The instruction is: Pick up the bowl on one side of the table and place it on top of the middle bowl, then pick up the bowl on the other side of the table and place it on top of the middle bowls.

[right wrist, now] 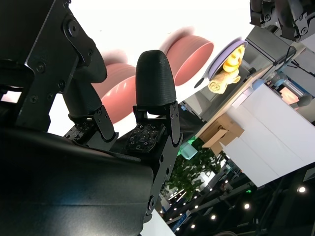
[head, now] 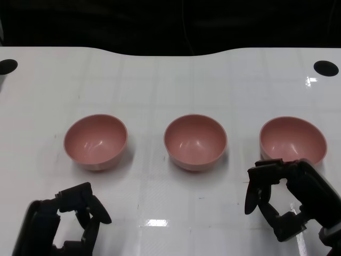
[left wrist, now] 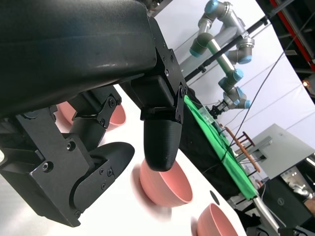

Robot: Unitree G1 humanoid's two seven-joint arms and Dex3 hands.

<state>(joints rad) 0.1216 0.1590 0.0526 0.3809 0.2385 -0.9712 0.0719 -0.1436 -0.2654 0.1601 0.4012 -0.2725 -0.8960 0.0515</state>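
Right bowl (head: pixel 292 140): near rim hidden behind right hand (head: pixel 290 200). Left hand (head: pixel 64 224): cut off by lower edge. Bowls sharp in right wrist view.

bowls (head: pixel 195 142): smooth pink plastic, slight sheen | table (head: pixel 160 85): glossy white | fingers (left wrist: pixel 161 142): matt black

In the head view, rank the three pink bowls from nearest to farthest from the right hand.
From the right hand:
1. Right bowl, just beyond the fingers, on the table's right side.
2. Middle bowl, at the centre.
3. Left bowl, on the far left side, near the left hand.
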